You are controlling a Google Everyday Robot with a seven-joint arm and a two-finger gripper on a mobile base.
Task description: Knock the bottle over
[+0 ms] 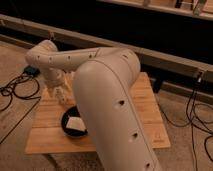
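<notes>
My gripper hangs from the white arm over the left back part of the wooden table. The small clear bottle shows only as a pale shape right at the gripper, just behind the black bowl. I cannot tell whether the bottle stands upright or tilts, or whether the gripper touches it. The arm's big forearm fills the middle of the view and hides much of the table top.
A round black bowl with a white piece inside sits on the table's front left. Black cables and a blue box lie on the floor to the left. More cables hang at the right. A dark wall with a ledge runs behind.
</notes>
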